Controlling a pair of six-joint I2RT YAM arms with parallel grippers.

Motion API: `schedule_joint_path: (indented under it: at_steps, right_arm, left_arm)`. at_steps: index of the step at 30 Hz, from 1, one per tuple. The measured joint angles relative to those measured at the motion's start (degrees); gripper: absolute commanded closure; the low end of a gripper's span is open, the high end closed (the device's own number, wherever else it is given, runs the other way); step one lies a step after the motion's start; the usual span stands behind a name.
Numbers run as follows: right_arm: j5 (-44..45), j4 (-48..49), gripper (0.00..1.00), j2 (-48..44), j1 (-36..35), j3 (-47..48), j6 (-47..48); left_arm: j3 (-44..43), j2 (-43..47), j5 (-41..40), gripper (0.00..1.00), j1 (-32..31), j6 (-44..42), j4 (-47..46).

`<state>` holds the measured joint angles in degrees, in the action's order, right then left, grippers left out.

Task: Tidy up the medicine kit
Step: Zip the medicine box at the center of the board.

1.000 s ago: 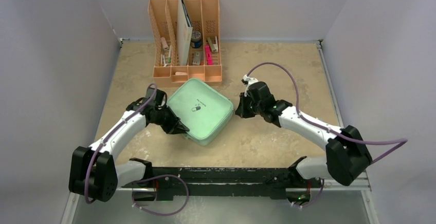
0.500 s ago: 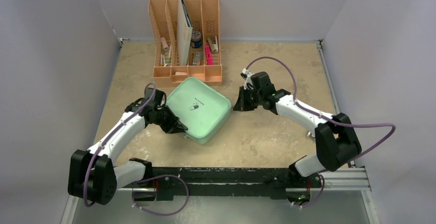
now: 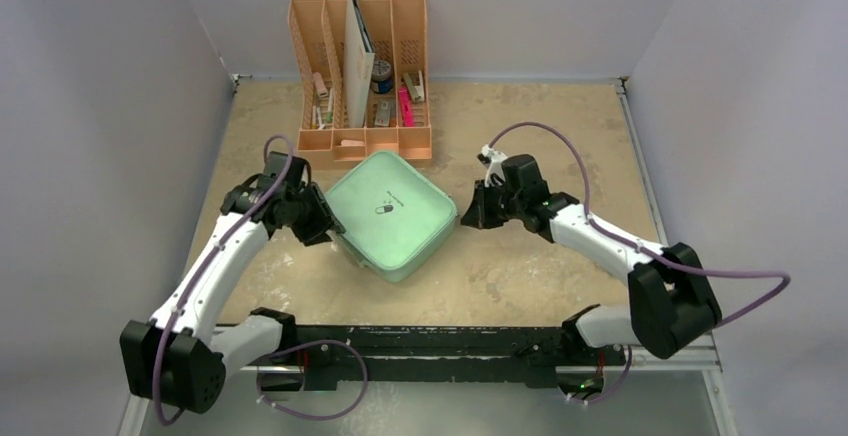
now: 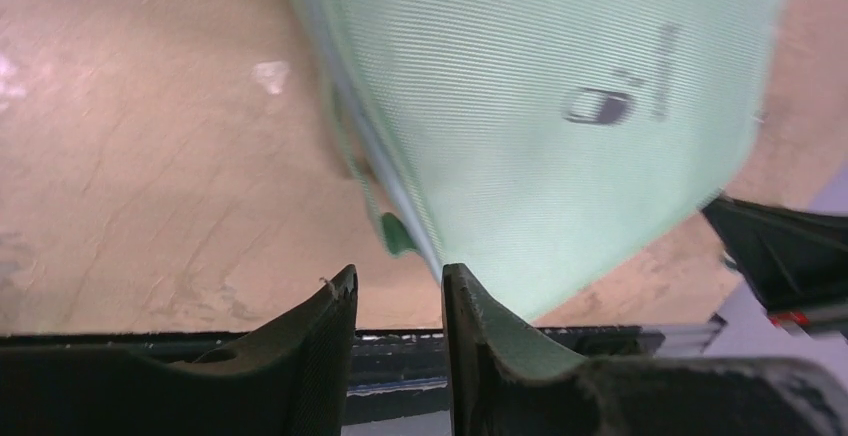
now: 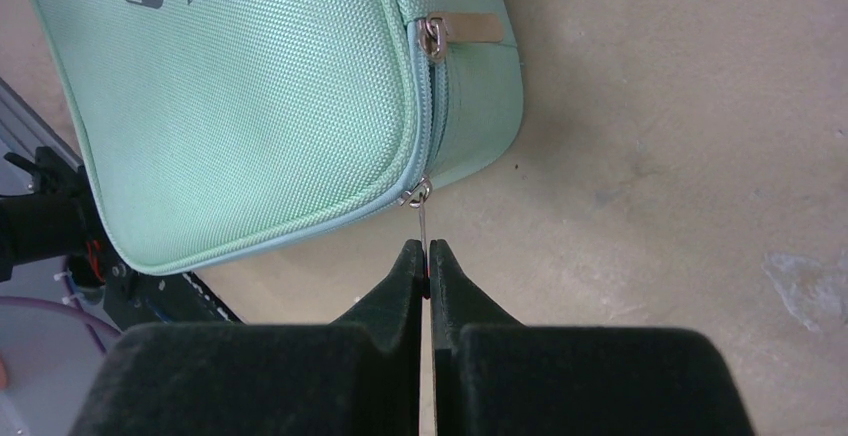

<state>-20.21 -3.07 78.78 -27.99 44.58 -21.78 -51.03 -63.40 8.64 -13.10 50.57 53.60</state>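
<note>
- The medicine kit [image 3: 392, 214] lies flat on the bench [image 3: 530, 126] between the two arms. It is turned cornerwise, with its far corner just beside the front of the peach organizer [image 3: 362, 76]; whether they touch I cannot tell.
- The kit's lid is down, with the dark pill logo [image 3: 381, 209] facing up. Nothing of its inside shows in any view.
- The right hand [image 5: 427, 256] is at the kit's right corner, clenched tight on a thin metal zip pull [image 5: 424, 218] that sticks out from the lid seam, seen edge-on.
- A second zip pull [image 5: 465, 28] lies flat against the kit's side wall further along the same zip, apart from the hand.
- The left hand [image 4: 400, 274] is at the kit's left edge, released. Its fingers [image 4: 325, 341] stand a little apart with nothing between them.
- A green fabric strap [image 4: 397, 236] hangs at the kit's edge just ahead of that gap, not touching the fingers.
- The organizer stands upright against the back wall, with tall slots behind and low trays in front.
- A tall flat panel [image 3: 357, 56] stands on edge in a middle slot.
- A dark round tin [image 3: 381, 77] sits to the right of the panel, and a pink item [image 3: 406, 106] lies in the rightmost slot.
- Other small pieces in the left slots and front trays are too small to name.
</note>
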Motion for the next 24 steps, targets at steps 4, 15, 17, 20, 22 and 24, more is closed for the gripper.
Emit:
schedule_joint_path:
  at_steps: [4,15,17,20,22,24]
  right_arm:
    - [1.3,-0.7,1.00,-3.6,-1.1,-2.5,-0.4]
    - [3.8,-1.1,1.00,-6.5,-13.7,-4.8,-6.8]
    - [3.8,-1.1,1.00,-6.5,-15.6,-4.8,-7.8]
    - [4.1,-1.1,1.00,-6.5,-17.3,-4.8,-8.9]
    - [4.3,-1.2,1.00,-6.5,-17.7,-4.8,-9.3]
    - [4.7,-1.3,1.00,-6.5,-17.8,-4.8,-9.5]
  left_arm:
    - [-2.4,4.6,5.9,0.66,0.1,-6.1,-4.1]
    - [1.5,-1.7,23.4,0.73,-4.6,-9.2,-22.4]
    - [1.6,-3.0,23.7,0.75,-7.5,-9.8,-24.3]
    - [2.1,-4.0,24.1,0.77,-10.8,-9.8,-28.4]
    - [3.2,-4.7,24.1,0.78,-11.7,-9.7,-31.3]
    - [4.5,-5.5,23.8,0.78,-12.1,-9.6,-33.5]
